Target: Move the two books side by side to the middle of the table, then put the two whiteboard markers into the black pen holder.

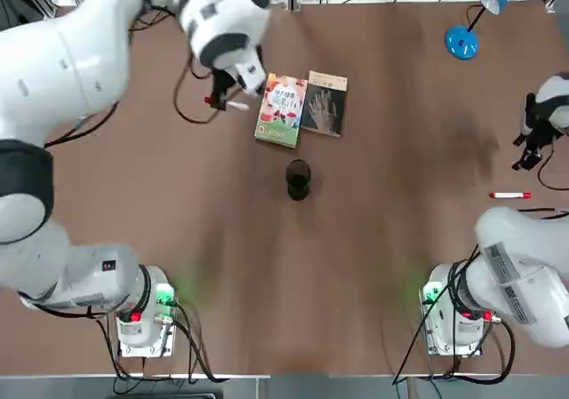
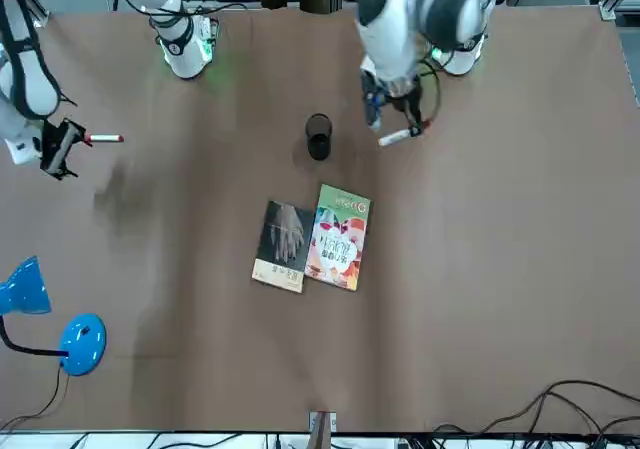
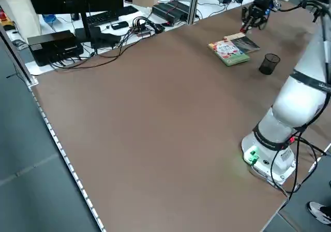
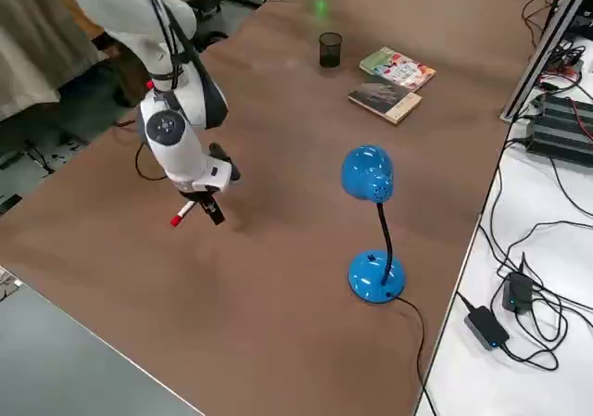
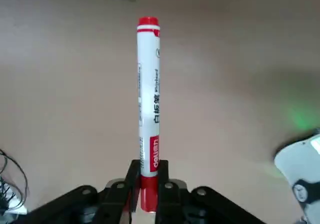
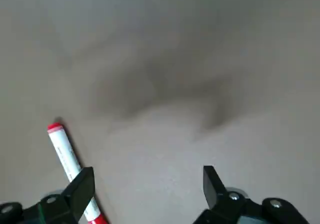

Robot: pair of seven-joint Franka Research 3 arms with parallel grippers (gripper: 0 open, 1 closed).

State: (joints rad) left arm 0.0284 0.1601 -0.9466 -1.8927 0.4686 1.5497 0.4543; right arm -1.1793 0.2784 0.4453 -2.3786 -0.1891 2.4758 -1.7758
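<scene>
Figure: table (image 1: 382, 275) seen from overhead, 12 o'clock pointing away from my two bases. My left claw (image 5: 149, 165) is clenched on the red cap of one whiteboard marker (image 5: 148, 94), the white barrel standing out from between my fingertips; in the overhead view, this marker points towards 3 o'clock, near the colourful book (image 1: 282, 111) on its 9 o'clock side. The colourful book lies face up beside the dark grey book (image 1: 324, 104), which is at its 3 o'clock; their tops lean slightly past 12. The black pen holder (image 1: 299, 179) stands upright at 6 o'clock from the pair, near them, and at 5 o'clock from the marker I grasp. My right claw (image 6: 149, 176) is released, its fingers spread and holding nothing, above the table at 3 o'clock from the books. The other whiteboard marker (image 1: 510, 195) lies flat near it, on its 6 o'clock side and well apart from the pen holder, at 3 o'clock. The blue lamp (image 1: 461, 42) stands at 2 o'clock from the books
</scene>
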